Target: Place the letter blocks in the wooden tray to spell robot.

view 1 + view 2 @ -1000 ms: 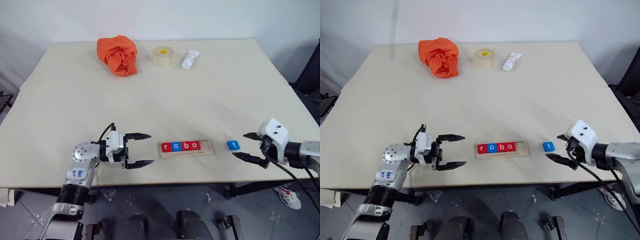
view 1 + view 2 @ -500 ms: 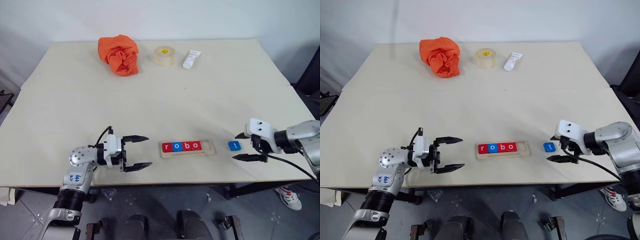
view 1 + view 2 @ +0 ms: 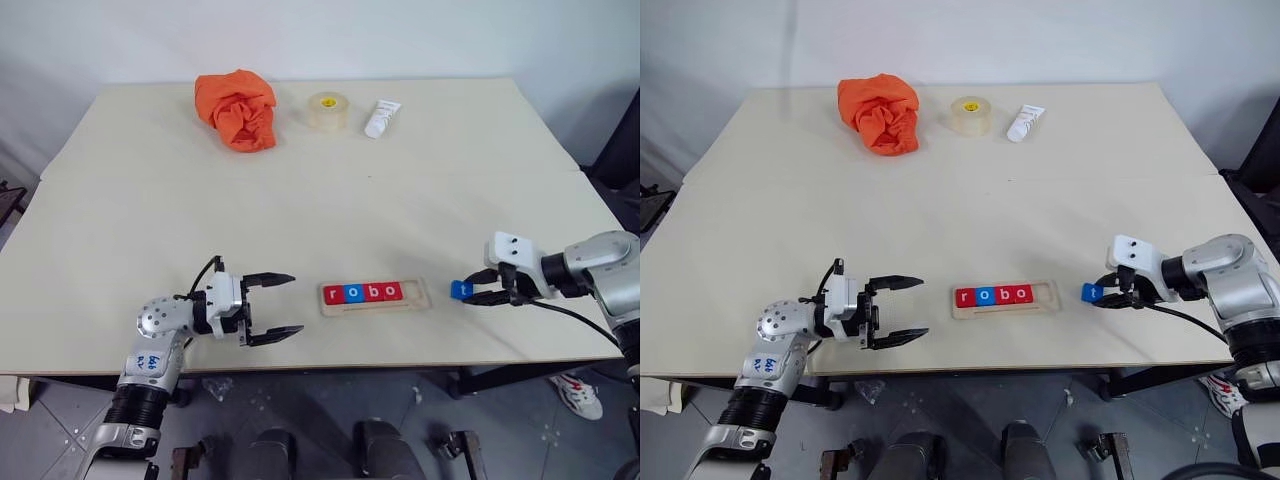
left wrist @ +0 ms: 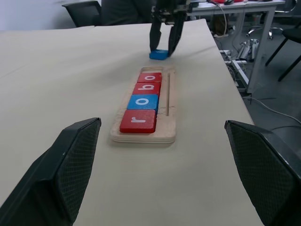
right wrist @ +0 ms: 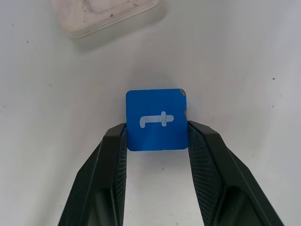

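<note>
Your right gripper [image 5: 156, 136] had its jaws pinching the blue t block [image 5: 156, 119] beside the wooden tray [image 3: 374, 297]; you needed to lift it level towards the empty end slot. Left gripper [image 3: 274, 308] jaws stood wide.

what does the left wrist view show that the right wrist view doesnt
Left wrist view alone: the four tiles r, o, b, o in the wooden tray's slot, its last space empty, and the open left gripper. Right wrist view alone: the white t on the blue tile, with the right gripper shut on its edges. Both share that tile, the gripper, the tray and the table.
</note>
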Robot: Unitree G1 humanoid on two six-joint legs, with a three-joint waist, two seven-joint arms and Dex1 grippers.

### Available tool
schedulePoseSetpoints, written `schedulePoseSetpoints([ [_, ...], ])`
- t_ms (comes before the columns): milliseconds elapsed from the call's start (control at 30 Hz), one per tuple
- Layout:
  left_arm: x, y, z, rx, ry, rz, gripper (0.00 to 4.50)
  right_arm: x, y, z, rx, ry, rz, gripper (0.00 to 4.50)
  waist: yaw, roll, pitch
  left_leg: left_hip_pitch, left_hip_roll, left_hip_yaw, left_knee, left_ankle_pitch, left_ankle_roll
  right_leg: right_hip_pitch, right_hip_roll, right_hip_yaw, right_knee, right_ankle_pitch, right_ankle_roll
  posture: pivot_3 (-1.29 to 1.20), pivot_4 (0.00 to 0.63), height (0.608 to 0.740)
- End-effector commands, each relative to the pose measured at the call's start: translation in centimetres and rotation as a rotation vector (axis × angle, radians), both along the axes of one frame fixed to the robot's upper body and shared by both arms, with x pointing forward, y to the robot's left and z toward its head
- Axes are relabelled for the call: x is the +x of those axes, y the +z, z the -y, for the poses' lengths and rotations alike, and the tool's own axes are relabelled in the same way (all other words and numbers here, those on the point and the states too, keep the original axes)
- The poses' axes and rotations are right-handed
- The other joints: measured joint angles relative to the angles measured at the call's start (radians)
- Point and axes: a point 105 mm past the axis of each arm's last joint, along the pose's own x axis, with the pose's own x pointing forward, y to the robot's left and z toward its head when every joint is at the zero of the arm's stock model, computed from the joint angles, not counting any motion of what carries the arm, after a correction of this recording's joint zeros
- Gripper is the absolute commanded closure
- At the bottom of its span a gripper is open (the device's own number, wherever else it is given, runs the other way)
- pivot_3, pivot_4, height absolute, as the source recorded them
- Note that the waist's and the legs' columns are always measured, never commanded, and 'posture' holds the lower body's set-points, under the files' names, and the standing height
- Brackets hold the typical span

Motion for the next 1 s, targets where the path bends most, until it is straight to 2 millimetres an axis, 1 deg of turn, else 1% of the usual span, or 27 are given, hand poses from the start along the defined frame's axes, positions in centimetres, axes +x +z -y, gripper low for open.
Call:
schedulePoseSetpoints([
  [33,-0.1,0.8,-0.4,-0.002,-0.025,0.033,0.00,-0.1,3.7,-3.6,0.089,0.104,0.064,3.05,-0.003,0.000,0.000,0.000,0.000,0.000,0.000,0.000,0.000,-0.001,0.000,0.000,0.000,0.000,0.000,0.00,0.150,0.740],
  [67,0.0,0.8,-0.4,-0.001,-0.027,0.033,0.00,-0.2,3.9,-4.1,0.094,0.119,0.061,3.05,-0.002,0.000,0.000,0.000,0.001,0.000,0.000,0.000,-0.001,-0.001,0.000,0.000,0.001,0.000,0.000,0.00,0.150,0.740],
  [167,0.3,1.0,-0.5,0.000,-0.032,0.036,0.00,-0.8,3.4,-5.0,0.069,0.168,0.026,3.05,0.007,0.000,0.000,0.000,0.001,-0.001,0.000,0.000,-0.001,0.000,0.000,-0.002,0.001,0.000,-0.001,0.00,0.150,0.740],
  [233,0.4,1.0,-0.5,0.016,-0.047,0.041,0.00,-1.1,2.3,-5.3,0.028,0.202,-0.003,3.05,0.016,0.000,0.000,-0.001,-0.001,-0.002,0.000,0.000,-0.001,0.000,-0.002,-0.002,0.000,0.000,-0.001,0.00,0.150,0.740],
  [367,0.7,1.2,-0.4,0.016,-0.047,0.057,0.00,-0.8,1.4,-5.6,-0.002,0.236,-0.016,3.05,0.025,0.000,0.000,-0.001,-0.004,-0.002,0.000,0.000,0.000,-0.001,-0.006,-0.004,0.000,0.000,-0.001,0.00,0.150,0.740],
  [533,0.6,1.2,-0.3,0.011,-0.043,0.060,0.00,-0.3,1.1,-5.8,-0.018,0.265,-0.019,3.05,0.024,0.000,0.000,-0.001,-0.005,-0.002,0.000,-0.001,0.001,-0.001,-0.007,-0.007,0.000,0.001,0.000,0.00,0.150,0.740],
  [733,0.3,1.1,-0.5,0.007,-0.023,0.057,0.00,0.3,1.0,-5.4,-0.034,0.273,-0.019,3.05,0.022,0.000,0.000,-0.001,-0.004,-0.001,0.000,0.000,0.000,-0.001,-0.007,-0.008,0.000,0.001,0.000,0.00,0.150,0.740],
  [867,0.1,1.1,-0.5,0.004,-0.016,0.056,0.00,0.5,1.1,-5.6,-0.026,0.297,-0.019,3.05,0.023,0.000,0.000,-0.001,-0.005,-0.001,0.000,0.000,0.000,-0.001,-0.007,-0.008,0.000,0.001,0.000,0.00,0.150,0.740],
  [1000,0.1,1.1,-0.3,0.002,-0.012,0.056,0.00,0.7,0.7,-5.8,-0.028,0.312,-0.024,3.05,0.023,0.000,0.000,-0.001,-0.004,-0.001,0.000,0.000,0.000,-0.001,-0.007,-0.008,0.000,0.001,0.000,0.00,0.150,0.740],
])
